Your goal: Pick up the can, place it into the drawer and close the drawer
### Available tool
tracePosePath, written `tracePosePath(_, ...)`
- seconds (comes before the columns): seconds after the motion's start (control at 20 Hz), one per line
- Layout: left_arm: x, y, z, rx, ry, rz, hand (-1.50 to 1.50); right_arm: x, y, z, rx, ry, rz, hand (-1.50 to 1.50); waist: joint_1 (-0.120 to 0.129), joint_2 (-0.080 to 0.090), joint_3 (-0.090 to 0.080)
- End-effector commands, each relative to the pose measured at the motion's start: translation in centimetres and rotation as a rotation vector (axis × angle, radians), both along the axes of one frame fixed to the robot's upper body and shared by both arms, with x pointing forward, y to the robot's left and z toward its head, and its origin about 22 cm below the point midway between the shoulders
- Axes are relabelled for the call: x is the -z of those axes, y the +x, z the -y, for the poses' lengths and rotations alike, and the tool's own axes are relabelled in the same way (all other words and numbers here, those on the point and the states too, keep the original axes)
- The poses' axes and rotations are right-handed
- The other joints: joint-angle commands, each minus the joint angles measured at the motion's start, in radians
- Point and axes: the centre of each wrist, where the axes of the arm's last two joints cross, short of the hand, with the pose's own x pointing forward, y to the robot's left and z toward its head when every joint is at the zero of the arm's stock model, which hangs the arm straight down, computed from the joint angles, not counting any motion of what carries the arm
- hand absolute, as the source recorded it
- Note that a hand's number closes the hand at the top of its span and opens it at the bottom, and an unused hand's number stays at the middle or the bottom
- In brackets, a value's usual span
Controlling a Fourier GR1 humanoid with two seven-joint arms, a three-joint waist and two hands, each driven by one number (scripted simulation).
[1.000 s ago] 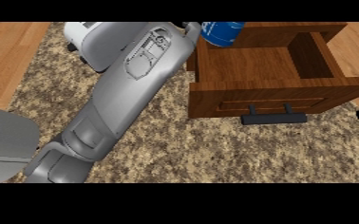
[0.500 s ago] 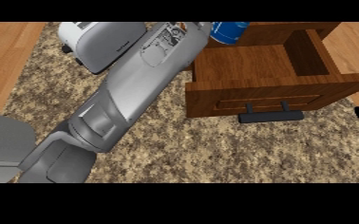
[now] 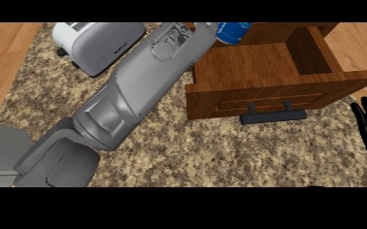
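The blue can (image 3: 233, 31) shows at the picture's top, over the back left corner of the open wooden drawer (image 3: 265, 65); its upper part is cut off. My left forearm (image 3: 154, 70) runs from the lower left up to the can's left side. The hand at its end is hidden at the top edge, so its hold on the can cannot be seen. The drawer's inside is bare wood, and its dark handle (image 3: 272, 115) faces me. My right hand (image 3: 358, 121) shows only as black fingers at the right edge, resting open beside the drawer's front.
A silver toaster (image 3: 100, 43) lies at the upper left, just left of my forearm. The speckled stone counter (image 3: 215, 150) stretches in front of the drawer. A wooden strip (image 3: 14, 58) borders it on the left.
My left forearm has swung right, its wrist closer to the drawer's left wall. The can stays by the drawer's back left corner. The right hand's fingers have come into view.
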Motion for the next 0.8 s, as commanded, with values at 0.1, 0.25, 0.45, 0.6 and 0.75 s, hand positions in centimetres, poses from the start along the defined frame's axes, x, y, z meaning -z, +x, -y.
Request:
tracePosePath(0.1, 1.1, 0.3, -0.1, -0.046, 0.042, 0.019, 1.5, -1.1, -0.1, 0.7, -0.01, -0.03, 0.009, -1.5, -0.028, 0.004, 0.001)
tracePosePath(0.25, 3.2, 0.2, -0.6, -0.04, 0.067, 0.032, 1.5, -0.6, 1.1, 0.4, -0.015, -0.003, 0.01, -1.5, -0.025, 0.006, 0.001)
tracePosePath(0.45, 3.6, 0.4, -0.8, -0.069, 0.087, 0.024, 1.5, -1.1, 1.5, 0.1, -0.021, -0.009, 0.021, -1.5, -0.041, 0.011, 0.001)
tracePosePath(0.6, 3.9, 0.4, -0.7, -0.071, 0.116, 0.066, 1.5, -0.4, 1.0, 1.0, -0.016, -0.01, 0.013, -1.5, -0.038, 0.008, 0.001)
tracePosePath(0.75, 4.1, 0.8, -1.1, -0.097, 0.129, 0.043, -1.5, -1.0, 2.1, -0.2, -0.018, -0.022, 0.037, -1.5, -0.04, 0.016, 0.001)
